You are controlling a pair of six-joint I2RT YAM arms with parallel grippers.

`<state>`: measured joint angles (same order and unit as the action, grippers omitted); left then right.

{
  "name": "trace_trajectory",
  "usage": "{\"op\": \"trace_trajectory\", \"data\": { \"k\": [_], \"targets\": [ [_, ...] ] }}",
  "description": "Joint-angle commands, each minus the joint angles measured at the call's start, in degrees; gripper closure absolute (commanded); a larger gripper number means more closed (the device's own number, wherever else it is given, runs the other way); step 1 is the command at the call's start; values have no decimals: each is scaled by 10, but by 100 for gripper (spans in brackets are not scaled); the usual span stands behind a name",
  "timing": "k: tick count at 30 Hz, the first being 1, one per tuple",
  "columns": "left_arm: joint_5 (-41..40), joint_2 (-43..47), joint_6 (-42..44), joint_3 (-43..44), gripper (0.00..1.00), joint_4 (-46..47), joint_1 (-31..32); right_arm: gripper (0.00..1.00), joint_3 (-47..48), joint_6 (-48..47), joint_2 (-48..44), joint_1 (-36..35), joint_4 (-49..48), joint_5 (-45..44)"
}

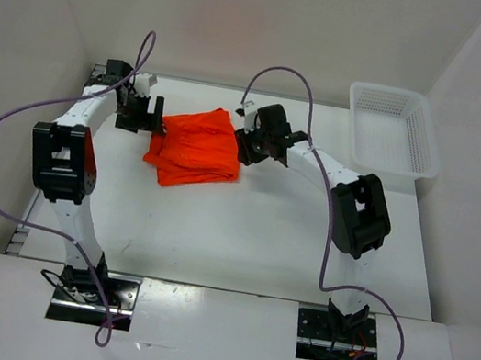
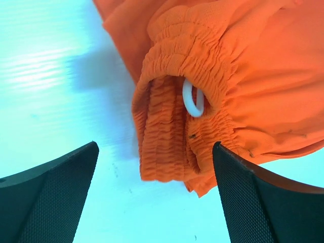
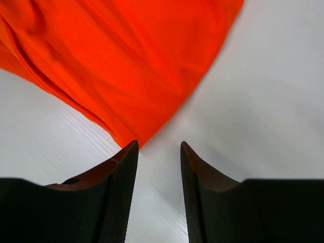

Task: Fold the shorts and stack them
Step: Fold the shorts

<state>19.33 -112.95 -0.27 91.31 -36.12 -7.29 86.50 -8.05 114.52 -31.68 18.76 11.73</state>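
Observation:
The orange shorts (image 1: 195,146) lie folded in a bundle on the white table, between my two grippers. My left gripper (image 1: 144,116) sits at their left edge. In the left wrist view it (image 2: 155,152) stands wide open, with the gathered waistband (image 2: 167,136) and a white drawstring loop (image 2: 192,101) just ahead of the gap, touching neither finger. My right gripper (image 1: 248,149) is at the shorts' right edge. In the right wrist view it (image 3: 158,147) is partly open over bare table, and a corner of the shorts (image 3: 126,61) ends at its left fingertip (image 3: 129,152).
A white mesh basket (image 1: 394,128) stands at the back right of the table (image 1: 240,236). White walls close in the back and both sides. Purple cables loop above both arms.

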Motion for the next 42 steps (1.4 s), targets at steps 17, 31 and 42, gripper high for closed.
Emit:
{"op": "trace_trajectory", "data": {
  "k": [17,31,42],
  "targets": [
    [-95,-100,3,105,0,73,75,30,71,32,95,-21,-25,43],
    [-40,-127,3,104,85,80,75,100,18,49,68,-31,-13,37],
    [67,-97,3,80,56,56,101,66,-194,12,-145,-31,52,114]
  ]
}}
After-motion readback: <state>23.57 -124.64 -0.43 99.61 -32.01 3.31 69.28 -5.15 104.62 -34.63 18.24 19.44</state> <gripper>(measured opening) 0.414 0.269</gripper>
